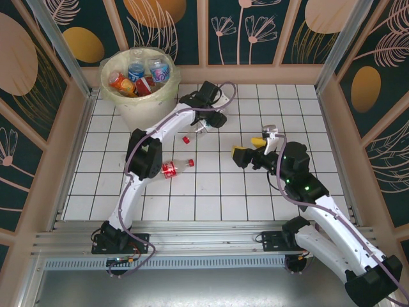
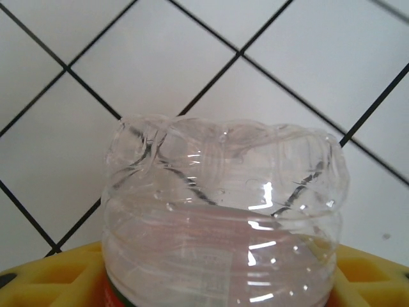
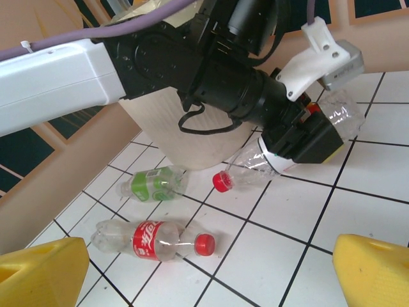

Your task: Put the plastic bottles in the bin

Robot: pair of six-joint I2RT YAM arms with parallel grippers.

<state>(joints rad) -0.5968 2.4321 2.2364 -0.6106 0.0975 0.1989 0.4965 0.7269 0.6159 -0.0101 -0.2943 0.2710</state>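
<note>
1. Yellow pads (image 2: pixel 51 275) of the left tool (image 1: pixel 206 125) sit against both sides of a clear red-capped bottle (image 3: pixel 246 171). They seem clenched on it, though the contact itself is hard to judge.
2. That bottle is tilted, cap end down at the white tiled worktop (image 1: pixel 217 185), near the bin (image 1: pixel 137 110).
3. Right tool (image 1: pixel 250 148) hangs released, jaws wide, above bare tiles right of centre.
4. A red-label bottle (image 3: pixel 153 238) and a green-label bottle (image 3: pixel 153 183) lie on the tiles near the left arm.
5. Several bottles (image 1: pixel 137 77) sit inside the cream bin at the far left corner.
</note>
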